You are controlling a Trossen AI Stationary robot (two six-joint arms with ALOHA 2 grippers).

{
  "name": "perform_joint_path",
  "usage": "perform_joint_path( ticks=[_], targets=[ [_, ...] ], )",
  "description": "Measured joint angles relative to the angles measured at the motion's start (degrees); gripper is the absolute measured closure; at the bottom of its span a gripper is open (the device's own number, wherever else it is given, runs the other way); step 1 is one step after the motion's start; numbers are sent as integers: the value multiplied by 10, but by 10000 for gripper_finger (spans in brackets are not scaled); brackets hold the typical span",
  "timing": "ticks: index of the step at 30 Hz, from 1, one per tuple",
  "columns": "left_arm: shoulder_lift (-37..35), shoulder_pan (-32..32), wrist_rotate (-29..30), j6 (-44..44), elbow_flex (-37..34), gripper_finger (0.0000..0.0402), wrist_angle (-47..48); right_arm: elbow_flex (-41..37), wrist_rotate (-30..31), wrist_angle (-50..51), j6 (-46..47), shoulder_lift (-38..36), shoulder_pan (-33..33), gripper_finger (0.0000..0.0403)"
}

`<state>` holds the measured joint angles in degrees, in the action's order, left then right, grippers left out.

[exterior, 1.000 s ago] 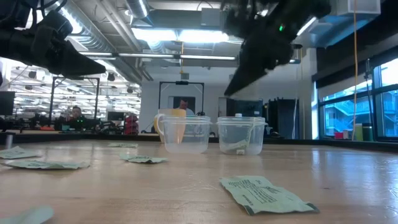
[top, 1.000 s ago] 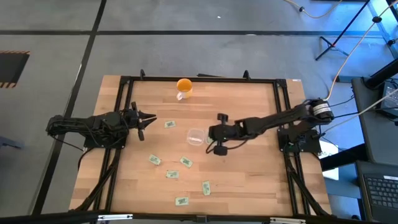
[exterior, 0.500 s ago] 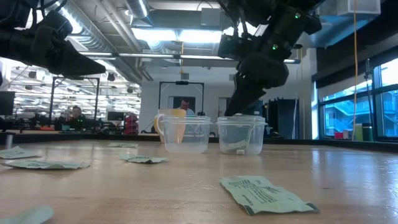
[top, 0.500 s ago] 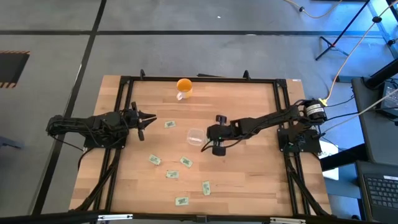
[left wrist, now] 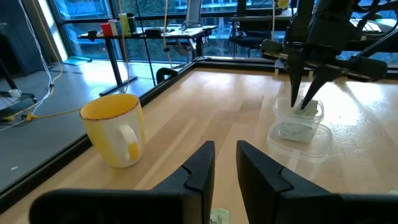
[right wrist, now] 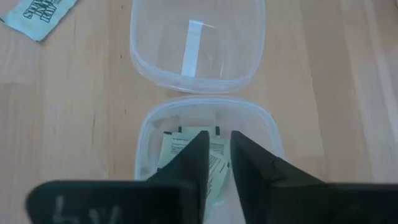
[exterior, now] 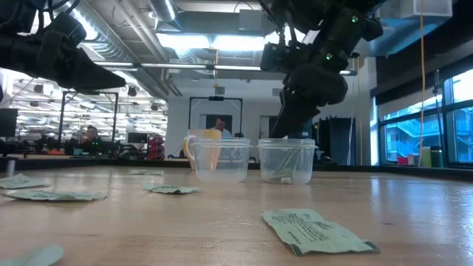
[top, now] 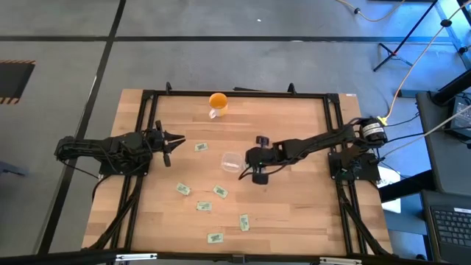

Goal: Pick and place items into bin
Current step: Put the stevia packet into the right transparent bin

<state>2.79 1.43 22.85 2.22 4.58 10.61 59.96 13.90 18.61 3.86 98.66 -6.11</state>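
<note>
Several pale green packets lie flat on the table: near the left gripper [top: 199, 147], toward the near edge [top: 183, 189], [top: 220, 191], [top: 243, 221], and one close to the low camera [exterior: 314, 230]. A clear plastic bin [right wrist: 208, 134] sits mid-table [top: 232, 160] with packets lying inside. My right gripper [right wrist: 217, 140] points down into it [exterior: 284, 148], opening over a packet. My left gripper [top: 175, 143] waits slightly open above the table's left side, touching nothing. My right gripper is letting go of a green packet [right wrist: 214, 163] between its two fingers, coming from above and pointing down into the bin. The fingertips are apart over the packet's upper part [left wrist: 308, 106]. The packet lies below them inside the bin's walls; whether it touches the bottom I cannot tell.
A second clear container [right wrist: 196, 43] stands right beside the bin [exterior: 219, 159]. An orange cup [top: 218, 103] stands near the far edge [left wrist: 118, 127]. A black frame [top: 235, 94] runs round the tabletop. People sit in the room behind the table.
My right gripper has moved a little toward the table's left edge and come down from high above until its fingers reach into the clear bin. It has barely moved over the last half second. The left arm has kept still.
</note>
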Motion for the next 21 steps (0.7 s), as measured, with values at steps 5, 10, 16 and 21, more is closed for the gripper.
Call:
perform_joint_path(
  ticks=[5, 10, 16, 21],
  targets=[
    [0, 0, 0, 0, 0, 341, 0, 0, 40, 8, 2, -32, -8, 298],
    [0, 0, 0, 0, 0, 341, 0, 0, 28, 8, 3, -75, -35, 293],
    [0, 0, 0, 0, 0, 341, 0, 0, -28, -1, -11, -95, -88, 293],
    [0, 0, 0, 0, 0, 341, 0, 1, -64, -47, -13, -81, -131, 293]
  ],
)
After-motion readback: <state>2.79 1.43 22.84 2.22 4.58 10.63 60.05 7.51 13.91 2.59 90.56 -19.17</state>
